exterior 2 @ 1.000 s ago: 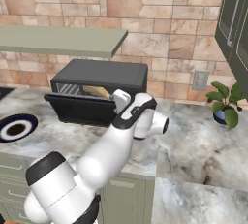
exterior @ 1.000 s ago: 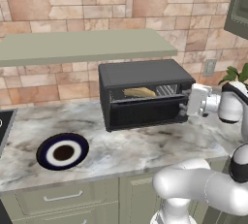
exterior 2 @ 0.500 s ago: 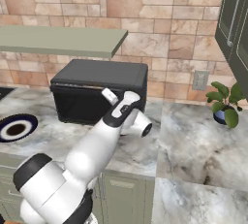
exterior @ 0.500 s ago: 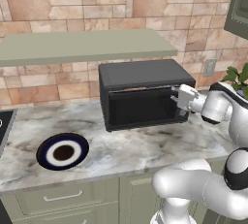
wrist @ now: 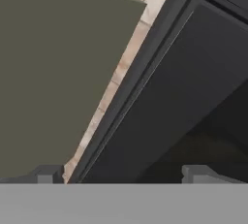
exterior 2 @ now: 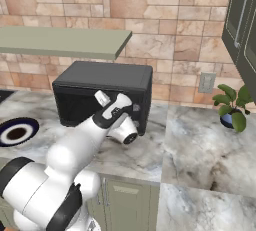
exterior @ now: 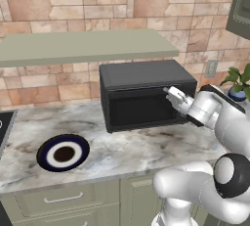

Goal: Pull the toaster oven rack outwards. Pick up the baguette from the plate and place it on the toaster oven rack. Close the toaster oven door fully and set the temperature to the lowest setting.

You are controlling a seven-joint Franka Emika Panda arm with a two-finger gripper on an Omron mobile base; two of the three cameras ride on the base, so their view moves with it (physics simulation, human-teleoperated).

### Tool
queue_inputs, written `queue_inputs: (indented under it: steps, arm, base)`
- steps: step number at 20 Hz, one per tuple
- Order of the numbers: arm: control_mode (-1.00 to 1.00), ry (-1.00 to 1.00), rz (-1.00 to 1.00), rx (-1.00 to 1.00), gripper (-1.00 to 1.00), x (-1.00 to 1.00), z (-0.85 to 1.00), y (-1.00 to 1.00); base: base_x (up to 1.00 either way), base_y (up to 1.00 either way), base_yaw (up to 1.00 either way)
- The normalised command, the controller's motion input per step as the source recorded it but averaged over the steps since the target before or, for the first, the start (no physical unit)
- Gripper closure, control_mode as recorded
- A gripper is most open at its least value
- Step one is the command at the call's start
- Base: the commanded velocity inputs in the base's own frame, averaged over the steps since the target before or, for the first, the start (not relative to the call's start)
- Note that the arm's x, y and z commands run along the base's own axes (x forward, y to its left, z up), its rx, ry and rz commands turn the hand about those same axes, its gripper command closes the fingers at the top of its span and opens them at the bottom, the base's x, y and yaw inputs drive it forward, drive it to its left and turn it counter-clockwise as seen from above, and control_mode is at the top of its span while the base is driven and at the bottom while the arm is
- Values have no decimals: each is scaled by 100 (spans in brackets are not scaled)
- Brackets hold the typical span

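Claw (exterior: 169,92): fingers spread wide, holding nothing — pressed up at the top edge of the toaster oven door (exterior: 144,108), likely to seat it shut
Door: upright, looks closed
Plate (exterior: 63,152): bare, well left of the claw — baguette not visible, presumably inside
Knobs: beside the claw, temperature step apparently pending

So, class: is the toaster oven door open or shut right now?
Shut. The toaster oven door stands upright, flush with the front of the toaster oven, its dark glass hiding the inside.
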Motion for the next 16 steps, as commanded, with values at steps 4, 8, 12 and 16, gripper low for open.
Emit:
queue_inputs:
  steps: [4,8,12,16]
  arm:
    - [-100,5,-8,0,-100,28,0,13]
    - [-100,11,-7,0,-100,29,0,11]
    - [-100,10,-4,0,-100,3,12,1]
    - [-100,-7,-3,1,-100,-42,57,0]
  base:
    - [0,0,0]
    - [0,0,0]
    - [0,0,0]
    - [0,0,0]
